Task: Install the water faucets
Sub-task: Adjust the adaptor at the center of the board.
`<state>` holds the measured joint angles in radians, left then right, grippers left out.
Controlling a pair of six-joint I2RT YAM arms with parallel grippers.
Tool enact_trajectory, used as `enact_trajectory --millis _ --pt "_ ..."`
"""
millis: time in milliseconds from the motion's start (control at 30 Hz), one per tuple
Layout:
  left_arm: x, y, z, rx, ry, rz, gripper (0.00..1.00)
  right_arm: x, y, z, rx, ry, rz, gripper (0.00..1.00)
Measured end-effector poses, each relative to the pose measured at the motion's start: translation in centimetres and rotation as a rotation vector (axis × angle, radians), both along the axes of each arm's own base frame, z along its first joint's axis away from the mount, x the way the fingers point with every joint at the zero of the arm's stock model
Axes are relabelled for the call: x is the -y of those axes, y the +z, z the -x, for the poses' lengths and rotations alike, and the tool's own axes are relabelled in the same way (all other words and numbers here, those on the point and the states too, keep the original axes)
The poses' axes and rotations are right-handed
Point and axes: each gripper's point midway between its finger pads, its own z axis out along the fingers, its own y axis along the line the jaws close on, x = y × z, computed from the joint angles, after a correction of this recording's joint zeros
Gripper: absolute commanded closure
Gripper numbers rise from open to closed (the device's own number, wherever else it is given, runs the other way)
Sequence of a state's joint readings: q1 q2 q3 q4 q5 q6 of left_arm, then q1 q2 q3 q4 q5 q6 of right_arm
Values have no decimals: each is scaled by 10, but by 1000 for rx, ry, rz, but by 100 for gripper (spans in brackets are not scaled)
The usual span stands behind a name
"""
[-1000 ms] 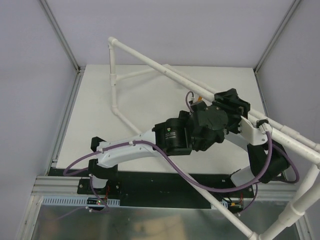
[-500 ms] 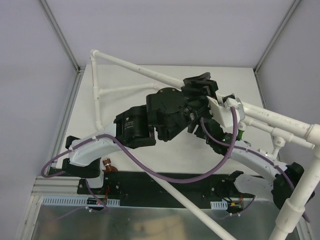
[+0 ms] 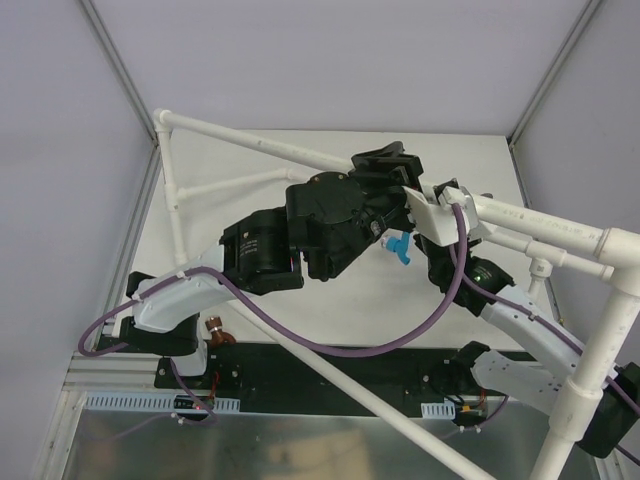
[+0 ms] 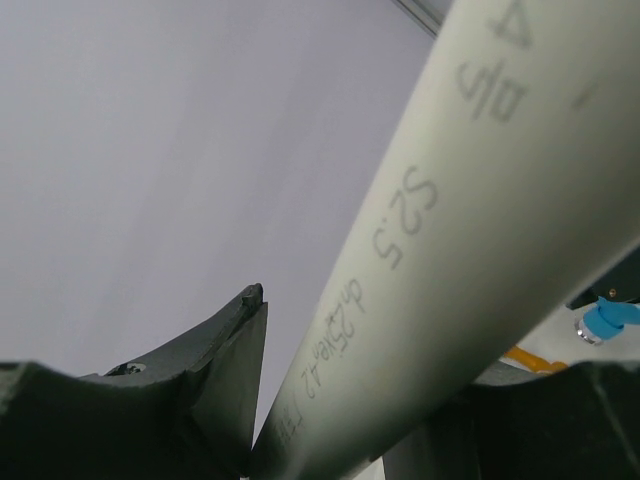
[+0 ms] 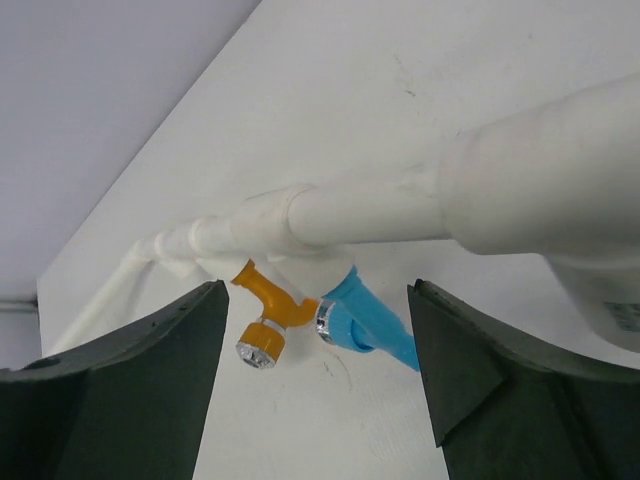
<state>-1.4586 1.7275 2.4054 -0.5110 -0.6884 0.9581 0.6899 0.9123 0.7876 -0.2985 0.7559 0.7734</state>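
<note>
The blue faucet (image 5: 365,325) is seen just ahead of the wide-open, empty right fingers (image 5: 130,370), slanted down-right beside the orange faucet (image 5: 265,320). Both are hung under the white pipe (image 5: 380,215), which is clamped between the left fingers (image 4: 200,390).

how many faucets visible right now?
3. The orange faucet and blue faucet side by side under the pipe frame joint; brown faucet by the left arm's base. Others may be hidden.

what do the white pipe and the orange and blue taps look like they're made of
The white pipe looks like PVC plastic, matte, with grey lettering printed along it. The orange tap and blue tap seem moulded plastic, smooth with a slight sheen; each has a shiny silver end, probably metal, though chromed plastic is possible.
</note>
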Motion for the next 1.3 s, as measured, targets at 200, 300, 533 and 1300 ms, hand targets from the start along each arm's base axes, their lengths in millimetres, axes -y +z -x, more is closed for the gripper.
enact_trajectory --millis 200,300,533,1300 --pt "-2 -2 0 -5 3 -6 100 22 -21 -2 -33 -213 -34 21" --pt "-1 -2 0 -7 3 -4 100 30 -28 -7 -8 -310 -62 21" --pt "-7 -2 -8 -8 25 -2 100 34 -23 -26 173 -455 -177 21" --pt "-16 -5 -9 -31 18 8 100 21 -14 -99 391 -624 -206 21"
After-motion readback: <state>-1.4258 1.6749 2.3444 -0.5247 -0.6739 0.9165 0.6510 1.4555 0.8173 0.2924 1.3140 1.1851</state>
